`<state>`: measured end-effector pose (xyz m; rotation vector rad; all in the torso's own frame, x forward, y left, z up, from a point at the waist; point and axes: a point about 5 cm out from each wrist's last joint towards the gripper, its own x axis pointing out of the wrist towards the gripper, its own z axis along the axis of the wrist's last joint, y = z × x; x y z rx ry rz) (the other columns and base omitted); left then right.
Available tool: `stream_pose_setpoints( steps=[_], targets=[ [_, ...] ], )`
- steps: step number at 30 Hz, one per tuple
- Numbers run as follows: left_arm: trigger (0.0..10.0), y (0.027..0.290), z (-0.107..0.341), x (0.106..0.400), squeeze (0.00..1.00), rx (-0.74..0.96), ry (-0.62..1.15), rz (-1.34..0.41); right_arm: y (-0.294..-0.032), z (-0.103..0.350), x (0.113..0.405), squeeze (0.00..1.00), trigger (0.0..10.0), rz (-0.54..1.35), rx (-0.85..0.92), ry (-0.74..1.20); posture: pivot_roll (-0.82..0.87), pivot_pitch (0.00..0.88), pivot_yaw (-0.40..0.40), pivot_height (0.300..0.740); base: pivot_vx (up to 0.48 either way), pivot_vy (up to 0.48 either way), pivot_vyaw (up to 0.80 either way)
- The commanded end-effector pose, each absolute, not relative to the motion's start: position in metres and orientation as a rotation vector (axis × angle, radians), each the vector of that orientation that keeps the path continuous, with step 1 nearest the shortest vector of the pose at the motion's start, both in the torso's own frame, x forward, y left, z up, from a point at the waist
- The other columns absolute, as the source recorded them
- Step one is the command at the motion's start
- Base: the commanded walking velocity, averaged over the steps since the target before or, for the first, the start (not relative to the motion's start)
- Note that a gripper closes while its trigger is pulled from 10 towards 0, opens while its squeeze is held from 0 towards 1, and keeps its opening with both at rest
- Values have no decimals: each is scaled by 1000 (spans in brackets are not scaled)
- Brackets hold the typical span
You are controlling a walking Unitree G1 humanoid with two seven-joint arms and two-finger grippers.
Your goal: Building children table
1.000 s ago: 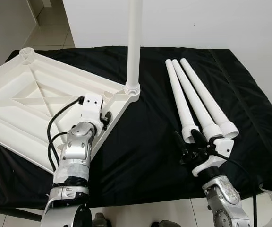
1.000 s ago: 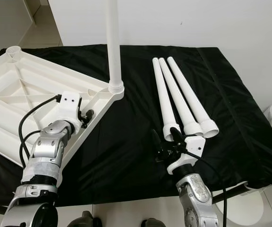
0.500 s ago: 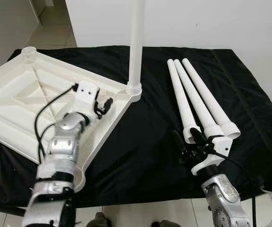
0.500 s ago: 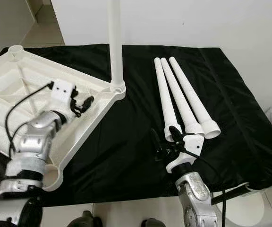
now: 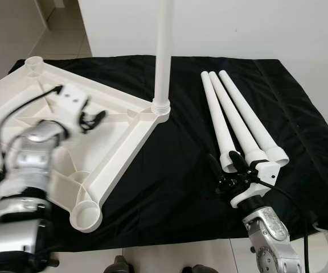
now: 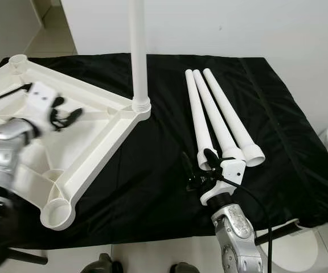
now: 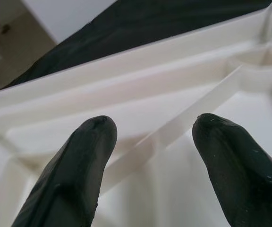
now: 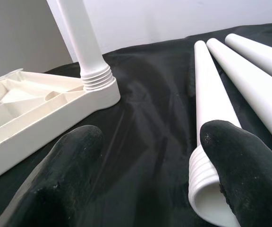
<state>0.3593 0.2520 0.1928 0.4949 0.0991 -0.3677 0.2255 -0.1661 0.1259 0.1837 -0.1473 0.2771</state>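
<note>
Tabletop (image 5: 115,122): white, ribbed underside up, on the black-clothed counter (image 5: 169,187), left half. One leg (image 5: 163,51) stands upright in its far-right corner socket. Three loose legs (image 5: 238,122) lie side by side on the right, long axes running away from the robot, threaded ends nearest.
Right hand (image 5: 228,169): fingers apart, just before the leftmost loose leg's threaded end.
Left hand (image 7: 148,137): fingers apart, above the tabletop's ribs.

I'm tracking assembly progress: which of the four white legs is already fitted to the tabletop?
The upright leg, standing in the corner socket of the upside-down tabletop. The other three legs lie loose, side by side on the black cloth.
</note>
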Motion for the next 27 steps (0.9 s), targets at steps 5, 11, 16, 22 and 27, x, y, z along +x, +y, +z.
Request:
stream_pose_setpoints(
  steps=[5, 11, 16, 22, 27],
  targets=[
    [10000, 260, 192, 359, 0, 528, 154, -417, -166, 123, 225, 0, 10000, 284, 183, -140, 12, 18, 16, 740, 0, 0, 0],
    [10000, 279, 189, 353, 0, 615, 226, -432, -167, 124, 226, 0, 10000, 292, 175, -141, 16, 16, 12, 740, 0, 0, 0],
    [10000, 291, 184, 347, 0, 701, 288, -473, -168, 125, 227, 0, 10000, 294, 173, -142, 22, 19, 9, 740, 0, 0, 0],
    [10000, 303, 186, 343, 0, 795, 352, -463, -167, 124, 228, 0, 10000, 297, 177, -141, 30, 26, 5, 740, 0, 0, 0],
    [10000, 300, 183, 338, 0, 840, 395, -548, -168, 124, 229, 0, 10000, 297, 176, -143, 29, 30, 5, 740, 0, 0, 0]
  ],
)
